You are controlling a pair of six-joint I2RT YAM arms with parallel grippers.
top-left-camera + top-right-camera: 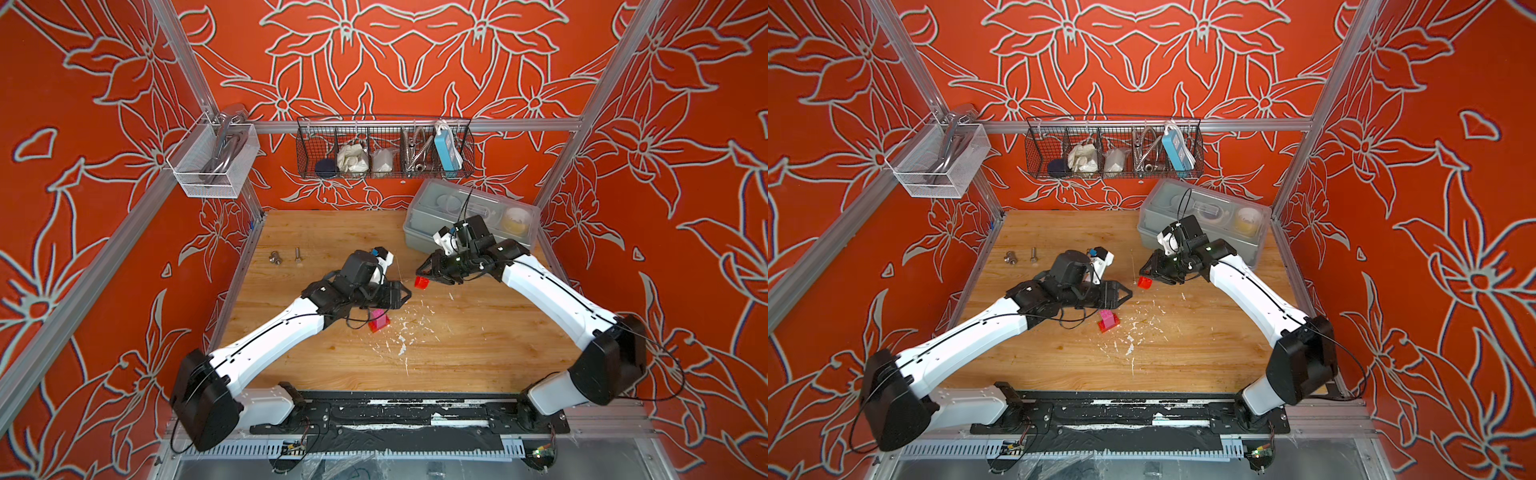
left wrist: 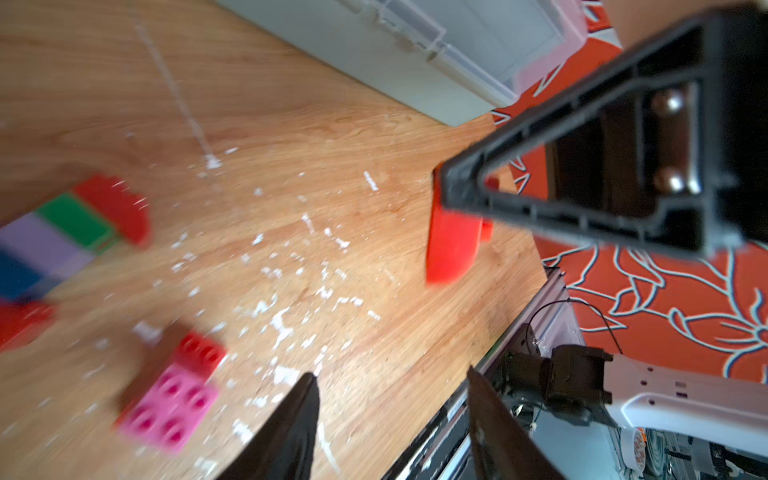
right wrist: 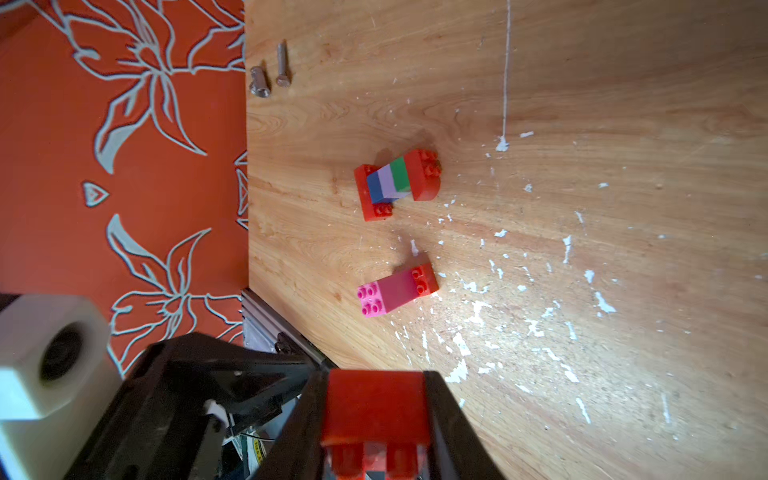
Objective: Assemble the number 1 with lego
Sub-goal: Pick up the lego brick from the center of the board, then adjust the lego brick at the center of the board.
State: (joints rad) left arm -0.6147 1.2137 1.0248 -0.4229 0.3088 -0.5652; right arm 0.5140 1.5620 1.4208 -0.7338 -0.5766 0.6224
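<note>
Above the middle of the table (image 1: 478,353), the right gripper (image 1: 420,277) clamps a red brick (image 1: 421,283); the left gripper (image 1: 406,293), at its seven o'clock, gapes empty. The striped stack (image 3: 397,183) and pink-and-red pair (image 3: 395,289) lie on the wood. Likely step: delivering that brick; next, align studs, press down.

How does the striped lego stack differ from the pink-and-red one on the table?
Colours: the striped stack runs red, blue, lilac, green, red; the pink-and-red stack is pink with one red end brick. Ends: the striped stack finishes in a rounded red brick, the pink-and-red stack in a flat studded pink face. In both top views the left arm hides the striped stack; the pink-and-red stack shows. Both rest on the wooden table.
</note>
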